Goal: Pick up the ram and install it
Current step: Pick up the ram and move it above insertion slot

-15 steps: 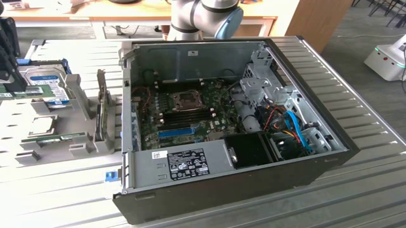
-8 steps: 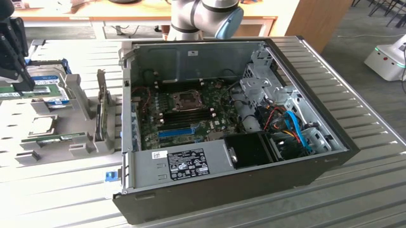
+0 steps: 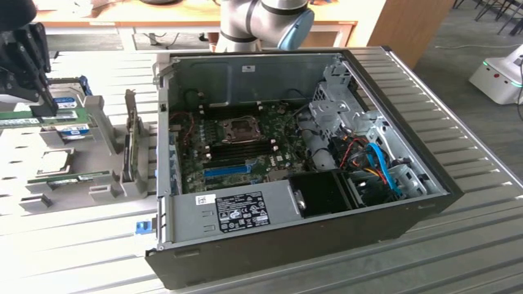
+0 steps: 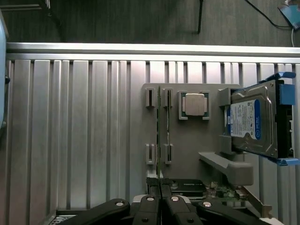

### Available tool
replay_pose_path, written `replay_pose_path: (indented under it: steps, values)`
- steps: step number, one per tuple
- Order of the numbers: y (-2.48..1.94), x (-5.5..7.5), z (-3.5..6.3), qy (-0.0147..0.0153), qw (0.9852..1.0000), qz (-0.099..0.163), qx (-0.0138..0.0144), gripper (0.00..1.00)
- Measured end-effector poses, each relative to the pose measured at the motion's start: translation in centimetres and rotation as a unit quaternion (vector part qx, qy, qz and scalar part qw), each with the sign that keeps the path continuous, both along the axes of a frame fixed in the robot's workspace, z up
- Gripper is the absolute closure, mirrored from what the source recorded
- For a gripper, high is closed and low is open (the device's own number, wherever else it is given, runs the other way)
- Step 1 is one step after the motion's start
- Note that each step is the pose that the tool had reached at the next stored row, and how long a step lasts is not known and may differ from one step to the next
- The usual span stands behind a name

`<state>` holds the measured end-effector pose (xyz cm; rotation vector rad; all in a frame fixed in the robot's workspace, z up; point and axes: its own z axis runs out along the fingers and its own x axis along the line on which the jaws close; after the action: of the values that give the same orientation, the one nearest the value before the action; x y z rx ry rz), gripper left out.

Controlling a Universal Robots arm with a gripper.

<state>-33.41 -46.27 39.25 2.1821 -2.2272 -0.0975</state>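
In the wrist view the gripper (image 4: pixel 161 188) is the nearest thing. Its black fingers (image 4: pixel 151 211) are pressed together on the ram (image 4: pixel 159 136), which runs away from them as one thin line. The ram is seen edge-on, so its chips and label cannot be made out. The exact place where the pads meet the board is also hard to see. The ram hangs above a grey holder plate (image 4: pixel 197 140) and does not touch it. On the plate lies a processor (image 4: pixel 194 104), and beside it a hard drive (image 4: pixel 251 122) stands on its side. Under the plate is the ribbed metal table (image 4: pixel 70 140).

In the exterior view the open computer case (image 3: pixel 327 245) is closest, with the motherboard (image 3: pixel 245 144) inside. Its memory slots are too small and dark to judge. At the exterior view's left, beside the case, the held ram (image 3: pixel 18 117) is cut off by the frame, and so is part of the gripper above it. Lower in that picture a second green stick (image 3: pixel 70 179) sits in its holder, near the upright expansion card (image 3: pixel 131 141). Farthest away, the arm (image 3: pixel 261 21) is cut by the top edge.
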Motion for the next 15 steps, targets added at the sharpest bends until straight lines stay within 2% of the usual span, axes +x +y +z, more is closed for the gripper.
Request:
replay_pose_path:
  steps: [15]
  values:
    - [0.00,3.3,0.00,0.0023,1.0000,0.000,0.0000,0.88]
